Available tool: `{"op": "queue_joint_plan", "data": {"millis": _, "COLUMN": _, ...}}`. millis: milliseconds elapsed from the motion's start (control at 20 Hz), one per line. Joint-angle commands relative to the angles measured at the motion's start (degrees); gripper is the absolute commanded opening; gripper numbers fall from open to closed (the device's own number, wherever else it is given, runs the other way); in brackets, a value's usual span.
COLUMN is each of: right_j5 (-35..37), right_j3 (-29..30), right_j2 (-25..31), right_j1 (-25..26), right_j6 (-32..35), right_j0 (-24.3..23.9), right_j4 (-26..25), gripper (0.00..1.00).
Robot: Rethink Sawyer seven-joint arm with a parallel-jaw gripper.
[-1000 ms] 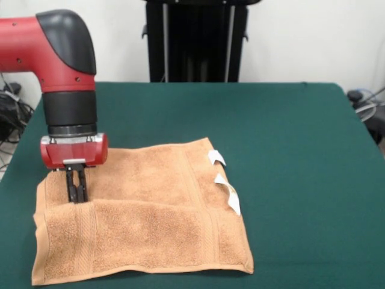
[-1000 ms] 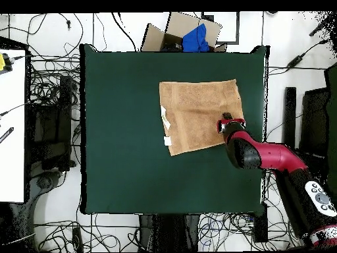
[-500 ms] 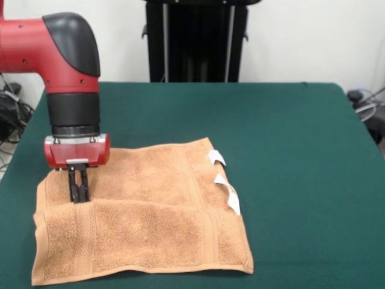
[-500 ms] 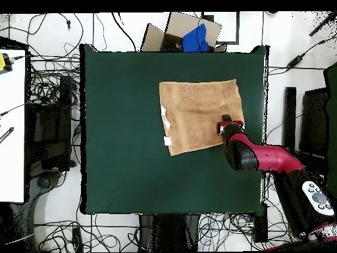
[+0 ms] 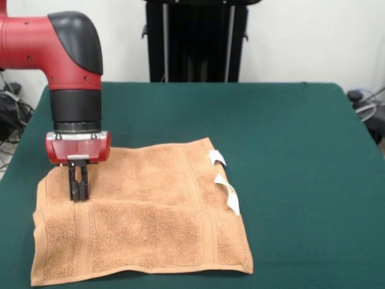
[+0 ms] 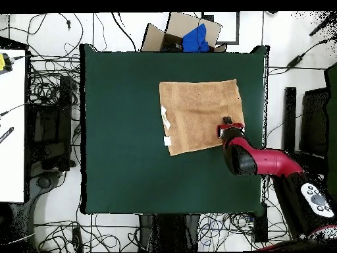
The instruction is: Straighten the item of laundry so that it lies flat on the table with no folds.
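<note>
Front view, left to right: arm (image 5: 72, 72) drops in from the upper left, red body with black elbow cap and black wrist collar, red block at its end; gripper (image 5: 79, 194) hangs straight down from that block, its two black fingers (image 5: 73, 180) close together with only a thin slit between them, tips down on the towel (image 5: 144, 217) near its left edge, just above a crosswise fold line; whether any cloth is pinched between the tips cannot be told; towel orange-tan, lying on the table (image 5: 301, 150) in the left half of the picture, toward the near edge; it is folded — a front panel with woven bands overlaps the back part, and the fold line runs from the gripper rightward across the cloth; outline is skewed, not a clean rectangle, near right corner pointed; two white tags (image 5: 224, 186) stick out from the right edge, one above the other, the lower one longer and curled; right of the tags, green table only. Overhead view: towel (image 6: 197, 115) sits in the upper right part of the table (image 6: 118, 132), tags (image 6: 166, 128) on its left edge; gripper (image 6: 227, 123) at its lower right corner, arm (image 6: 263, 160) running off toward the lower right.
</note>
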Motion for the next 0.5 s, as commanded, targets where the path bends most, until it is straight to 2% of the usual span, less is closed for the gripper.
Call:
{"op": "queue_joint_plan", "data": {"millis": 50, "right_j5": 1.33, "right_j3": 7.44, "right_j2": -5.95, "right_j1": -4.09, "right_j6": 7.87, "right_j0": 1.25, "right_j4": 0.96, "gripper": 0.00}}
{"op": "queue_joint_plan", "data": {"millis": 500, "right_j5": 5.12, "right_j3": 16.33, "right_j2": -3.95, "right_j1": -12.40, "right_j6": 7.28, "right_j0": -1.16, "right_j4": 4.73, "gripper": 0.00}}
